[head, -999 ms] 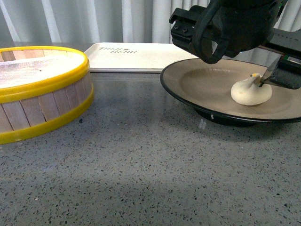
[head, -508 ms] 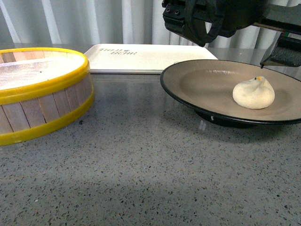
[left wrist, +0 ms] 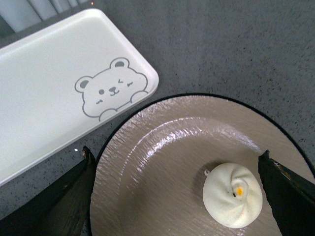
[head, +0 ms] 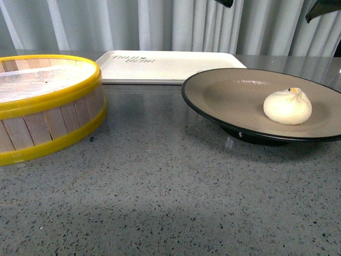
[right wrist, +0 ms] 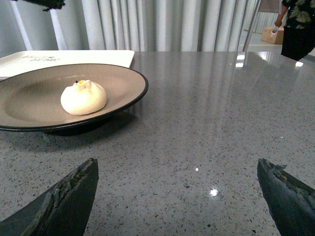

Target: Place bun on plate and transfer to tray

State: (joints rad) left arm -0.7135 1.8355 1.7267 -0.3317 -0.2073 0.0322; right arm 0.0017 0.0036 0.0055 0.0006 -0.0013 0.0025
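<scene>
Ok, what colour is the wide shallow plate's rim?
Black; the wide shallow plate is beige-brown inside. Front view shows it best.

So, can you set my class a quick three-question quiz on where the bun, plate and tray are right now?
1. True or false: the bun sits in the steamer basket.
2. The plate stands on: A) the tray, B) the table, C) the steamer basket.
3. Fill in: the left gripper is ___.
Key: 1 false, it lies on the plate; 2 B, near the tray; 3 open.

Dark lettering on tray (head: pixel 176 66), lower line reads "BEAR", upper line not legible
</scene>
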